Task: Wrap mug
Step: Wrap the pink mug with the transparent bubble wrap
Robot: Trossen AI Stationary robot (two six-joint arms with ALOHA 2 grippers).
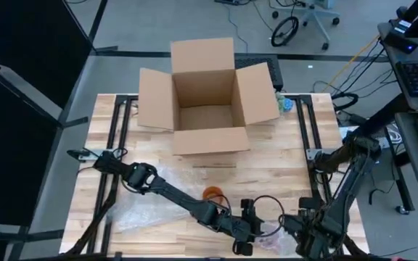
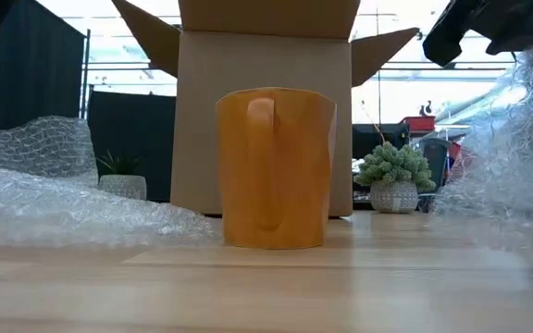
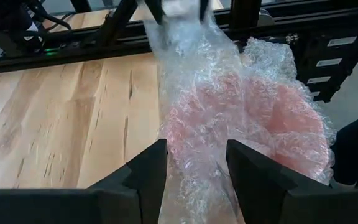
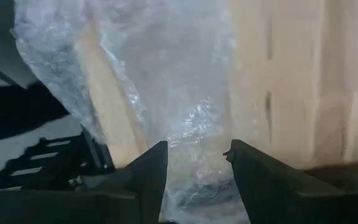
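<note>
Pale wooden planks of the table (image 1: 281, 174) fill the high view, with an open cardboard box (image 1: 205, 94) at the far side; the orange mug (image 1: 213, 194) stands upright near the front edge, between a flat bubble wrap sheet (image 1: 140, 214) and a crumpled bubble wrap wad (image 1: 271, 233), where the left gripper (image 1: 247, 226) and right gripper (image 1: 290, 225) meet. Low view: the mug (image 2: 276, 168) stands bare on the wood, handle toward the camera, box behind, wrap on both sides. Left wrist view: its fingers (image 3: 146, 167) are spread wide around the pinkish wad (image 3: 247, 118). Right wrist view: its fingers (image 4: 151, 169) are spread with film (image 4: 185, 93) between them.
</note>
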